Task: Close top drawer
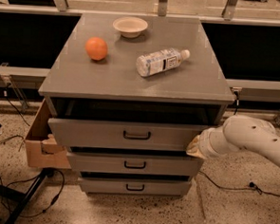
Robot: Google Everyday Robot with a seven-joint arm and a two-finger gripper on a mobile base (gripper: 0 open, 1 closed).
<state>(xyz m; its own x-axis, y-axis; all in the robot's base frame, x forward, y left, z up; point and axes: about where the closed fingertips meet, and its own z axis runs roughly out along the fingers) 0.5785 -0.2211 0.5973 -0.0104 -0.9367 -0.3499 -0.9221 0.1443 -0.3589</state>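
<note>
The top drawer (96,133) of a grey three-drawer cabinet stands pulled out a short way, with a dark gap under the cabinet top. Its black loop handle (136,135) sits at the centre of its front. The inside floor is hidden in shadow. My gripper (195,146), at the end of the white arm (252,140) reaching in from the right, is at the right end of the top drawer's front, touching or nearly touching it.
On the cabinet top (198,84) lie an orange (96,48), a white bowl (130,26) and a plastic bottle (159,62) on its side. Two smaller drawers (135,165) sit below. A cardboard box (40,146) stands left of the cabinet. Cables cross the floor.
</note>
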